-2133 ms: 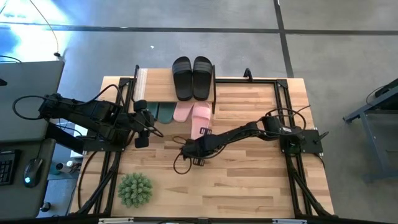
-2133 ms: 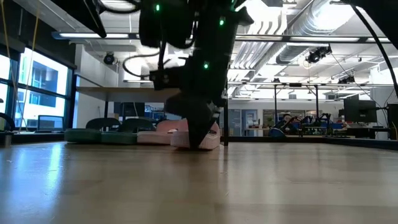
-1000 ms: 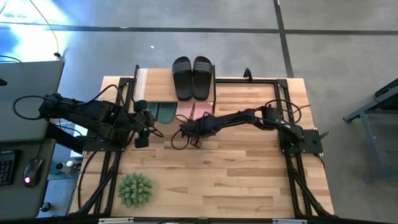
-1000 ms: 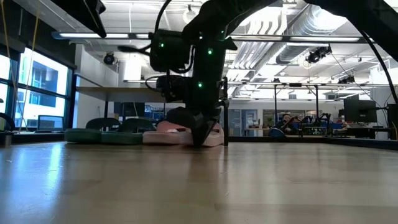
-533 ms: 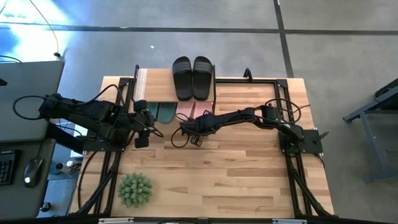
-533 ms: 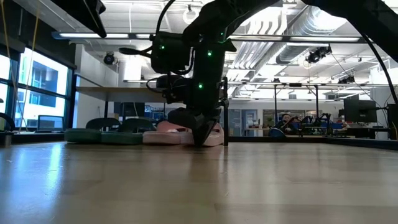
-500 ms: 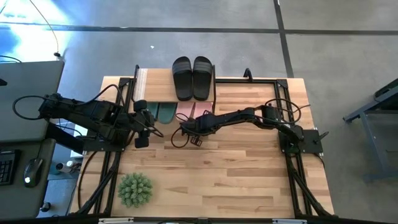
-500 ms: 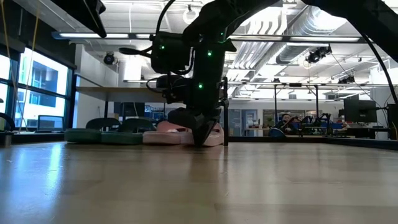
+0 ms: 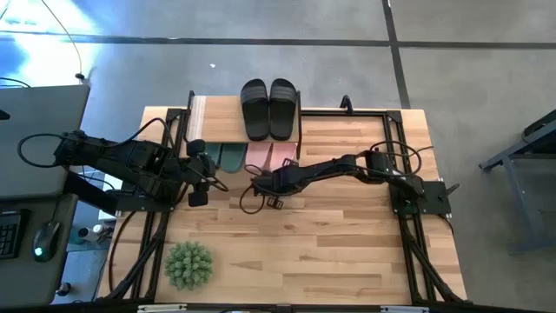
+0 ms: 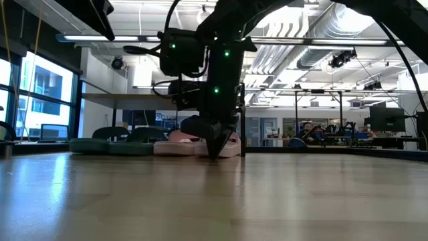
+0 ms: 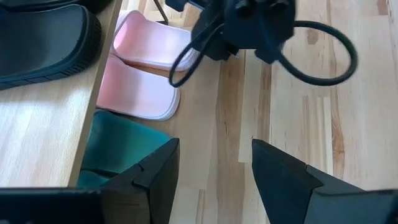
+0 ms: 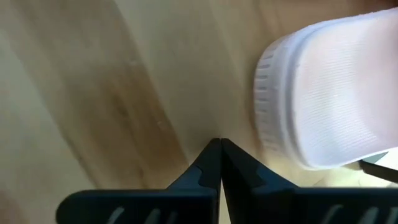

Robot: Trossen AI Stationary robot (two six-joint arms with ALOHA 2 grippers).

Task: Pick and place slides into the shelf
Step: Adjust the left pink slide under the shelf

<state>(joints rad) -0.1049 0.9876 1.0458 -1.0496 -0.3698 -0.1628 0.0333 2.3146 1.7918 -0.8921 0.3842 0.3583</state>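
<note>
My right gripper (image 12: 219, 163) pinched fully together, holding nothing, tip just beside the pink slides (image 9: 271, 155), their length running 12 to 6 under the shelf (image 9: 201, 113), left gripper (image 11: 214, 180) about half open, empty, at 9 o'clock.

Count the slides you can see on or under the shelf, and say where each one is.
6. Two black slides sit on top of the shelf. Two green slides and two pink slides poke out from under it, partly hidden by the top board.
</note>
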